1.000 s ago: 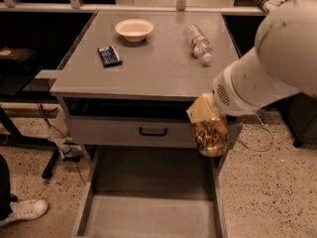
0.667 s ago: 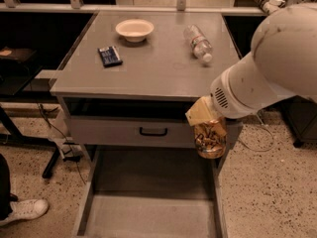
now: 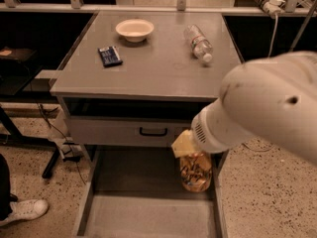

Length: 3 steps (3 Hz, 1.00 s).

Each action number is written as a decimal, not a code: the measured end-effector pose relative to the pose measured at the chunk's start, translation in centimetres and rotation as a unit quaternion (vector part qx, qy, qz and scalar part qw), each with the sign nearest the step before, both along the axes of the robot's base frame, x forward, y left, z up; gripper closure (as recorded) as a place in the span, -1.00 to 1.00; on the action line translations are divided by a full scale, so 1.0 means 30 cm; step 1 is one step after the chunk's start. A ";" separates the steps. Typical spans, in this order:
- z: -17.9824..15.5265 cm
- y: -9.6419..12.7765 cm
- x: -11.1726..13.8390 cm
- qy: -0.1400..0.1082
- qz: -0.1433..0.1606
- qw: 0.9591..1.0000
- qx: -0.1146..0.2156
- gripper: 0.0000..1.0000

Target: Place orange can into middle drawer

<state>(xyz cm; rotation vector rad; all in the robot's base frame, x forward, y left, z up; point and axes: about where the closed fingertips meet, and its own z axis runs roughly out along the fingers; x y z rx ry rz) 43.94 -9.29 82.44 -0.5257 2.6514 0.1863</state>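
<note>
- Gripper (image 3: pixel 191 153): at the end of the large white arm (image 3: pixel 257 108), above the right rear part of the middle drawer (image 3: pixel 143 217). One pale yellow finger (image 3: pixel 182 145) shows against the top of the can, and the rest is hidden by the wrist. The gripper is clamped on the can, judged from the can hanging clear beneath it.
- Orange can (image 3: pixel 196 171): upright, held over the middle drawer, just inside its right side wall (image 3: pixel 217 209) and towards its back. Whether its base is touching the drawer floor cannot be told; it appears to be a little above it.
- Middle drawer: pulled out, its flat floor bare in the part in view.
- Step in hand (judgement): lowering the can into the middle drawer.
  - The can sits close to the right wall, so a small shift towards the drawer's middle would give more room before descent.
  - Keep the can vertical and lower it straight down.
  - Release only when the base rests on the floor.
  - Lift the fingers straight up so that they do not tip the can.
- Drawer front (image 3: pixel 124 132) with black handle (image 3: pixel 153 131): directly behind and above the middle drawer, and to be avoided by the wrist.
- Bowl (image 3: pixel 134 29), water bottle (image 3: pixel 199 42) and dark packet (image 3: pixel 109 56): on the cabinet top, well behind and above the middle drawer, and no part of this step.
</note>
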 end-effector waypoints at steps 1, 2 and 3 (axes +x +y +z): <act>-0.292 0.087 -0.103 0.069 -0.040 0.997 0.018 1.00; -0.433 0.150 -0.190 0.126 -0.041 0.990 0.042 1.00; -0.439 0.151 -0.194 0.129 -0.042 0.990 0.043 1.00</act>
